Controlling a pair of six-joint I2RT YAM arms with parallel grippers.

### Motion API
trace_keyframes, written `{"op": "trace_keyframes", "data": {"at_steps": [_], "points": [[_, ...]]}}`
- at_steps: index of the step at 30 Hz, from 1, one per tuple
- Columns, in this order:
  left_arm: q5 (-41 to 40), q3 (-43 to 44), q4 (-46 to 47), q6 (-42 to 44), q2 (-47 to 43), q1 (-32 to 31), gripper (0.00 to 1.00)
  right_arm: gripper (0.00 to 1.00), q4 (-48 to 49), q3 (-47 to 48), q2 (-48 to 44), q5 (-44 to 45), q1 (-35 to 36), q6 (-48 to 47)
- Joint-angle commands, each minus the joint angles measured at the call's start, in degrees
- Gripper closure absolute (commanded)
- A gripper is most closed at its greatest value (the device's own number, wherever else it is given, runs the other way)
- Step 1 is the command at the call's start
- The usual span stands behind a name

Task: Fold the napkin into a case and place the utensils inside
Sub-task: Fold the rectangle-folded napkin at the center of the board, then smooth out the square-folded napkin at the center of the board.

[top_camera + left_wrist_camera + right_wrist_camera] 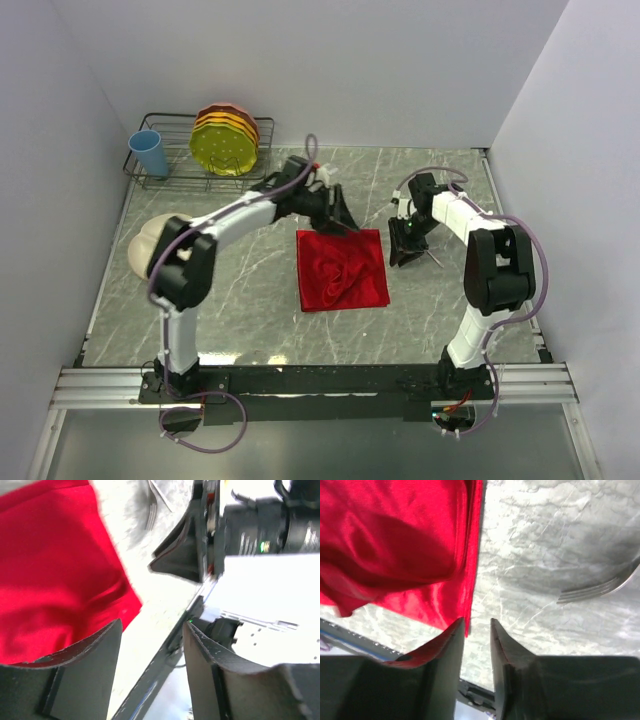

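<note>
The red napkin (pixel 342 270) lies on the marble table as a rumpled, folded square. My left gripper (pixel 343 220) hovers at its far edge, open with nothing between the fingers (pixel 152 623); the napkin (pixel 55 575) fills the left of that view. My right gripper (pixel 406 254) is just off the napkin's right edge, its jaws slightly apart and empty (pixel 477 620), with the red hem (pixel 470 555) beside its left finger. A silver fork (pixel 597 589) lies on the table right of the napkin, also seen blurred as a fork (pixel 152 511). The spoon is not visible.
A wire dish rack (pixel 170 150) at the back left holds yellow and orange plates (pixel 226 140) and a blue cup (pixel 150 153). A cream plate (pixel 142 248) sits at the left, partly under my left arm. White walls close three sides.
</note>
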Motion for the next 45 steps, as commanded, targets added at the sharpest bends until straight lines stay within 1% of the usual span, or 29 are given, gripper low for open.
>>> {"op": "trace_keyframes", "data": {"at_steps": [1, 2, 3, 5, 6, 8, 12, 14, 17, 19, 20, 21, 24, 26, 28, 29, 31, 32, 33, 34, 37, 41, 43, 45], "points": [[-3.65, -6.53, -4.39, 10.98, -10.39, 3.82, 0.42, 0.59, -3.38, 2.99, -3.90, -3.40, -0.98, -1.60], [-3.92, -8.63, -5.44, 12.48, -11.88, 4.78, 0.43, 0.57, -3.47, 3.42, -3.99, -4.54, -0.98, -1.25], [-4.36, -9.43, -6.59, 16.32, -12.33, 5.23, 0.45, 0.55, -3.47, 3.51, -3.82, -7.34, -0.98, -0.99], [-4.62, -11.01, -9.74, 20.29, -13.04, 5.67, 0.46, 0.55, -3.56, 4.13, -2.77, -9.03, -0.98, -0.02], [-4.89, -11.37, -10.37, 24.06, -13.21, 5.67, 0.47, 0.54, -3.73, 4.39, -2.41, -10.26, -0.89, 0.16], [-4.27, -13.12, -10.46, 26.19, -14.09, 5.50, 0.46, 0.53, -4.25, 5.01, -1.10, -11.85, -0.98, 0.68], [-3.22, -14.71, -11.43, 31.20, -15.32, 5.50, 0.45, 0.49, -4.08, 4.83, -0.91, -11.15, -0.89, 0.51], [-3.57, -16.11, -12.04, 32.35, -16.55, 5.50, 0.45, 0.49, -3.73, 4.66, -0.13, -9.49, -0.89, 0.34], [-5.32, -17.79, -14.59, 35.07, -18.13, 5.24, 0.48, 0.51, -2.94, 4.48, 1.45, -6.33, -0.89, 0.07], [-7.07, -18.40, -16.60, 40.24, -19.19, 3.84, 0.52, 0.52, -2.68, 4.22, 1.99, -5.70, -0.89, -0.02], [-8.91, -18.58, -17.14, 42.70, -20.15, 1.48, 0.54, 0.54, -2.68, 3.70, 2.25, -5.96, -0.80, -0.10], [-9.89, -19.02, -17.23, 47.25, -20.86, 0.41, 0.54, 0.55, -2.68, 3.34, 2.25, -6.48, -0.89, -0.10], [-12.35, -23.58, -12.94, 51.06, -24.63, -2.15, 0.53, 0.57, -2.33, 1.76, 1.29, -9.38, -0.89, 0.07], [-13.23, -27.45, -8.91, 54.13, -27.87, -3.28, 0.48, 0.58, -0.58, 0.10, 0.06, -9.39, -0.89, 0.95], [-14.55, -31.30, -5.21, 56.08, -30.26, -4.25, 0.46, 0.59, 1.62, -0.35, -0.56, -8.60, -0.89, 2.60], [-14.73, -32.46, -1.62, 58.35, -32.35, -5.30, 0.47, 0.60, 2.41, 0.00, -0.39, -8.16, -0.80, 3.06], [-15.69, -34.57, 1.21, 60.47, -33.60, -7.24, 0.48, 0.64, 3.30, 1.40, 0.75, -6.94, -0.89, 3.93], [-16.48, -34.84, 2.18, 62.31, -33.78, -10.38, 0.50, 0.65, 3.30, 1.93, 1.28, -6.49, -0.89, 4.20], [-18.58, -35.19, 3.76, 63.37, -33.43, -12.15, 0.51, 0.66, 3.30, 2.28, 1.81, -6.40, -0.98, 4.29], [-19.56, -35.37, 4.38, 64.25, -32.21, -15.39, 0.52, 0.67, 3.30, 2.29, 2.59, -5.97, -0.89, 4.46], [-22.72, -35.81, 7.46, 66.54, -29.31, -20.15, 0.52, 0.67, 4.00, 1.06, 3.13, -5.79, -0.80, 4.55], [-26.06, -35.46, 10.27, 67.51, -25.35, -24.03, 0.48, 0.62, 4.09, 0.44, 4.36, -5.17, -0.98, 4.20], [-29.04, -35.63, 13.08, 68.21, -22.99, -26.57, 0.48, 0.59, 4.44, -0.26, 4.45, -5.26, -0.89, 4.29], [-30.37, -35.20, 14.93, 69.00, -21.22, -27.81, 0.50, 0.59, 4.36, -0.44, 4.62, -5.78, -0.80, 4.38]]}}
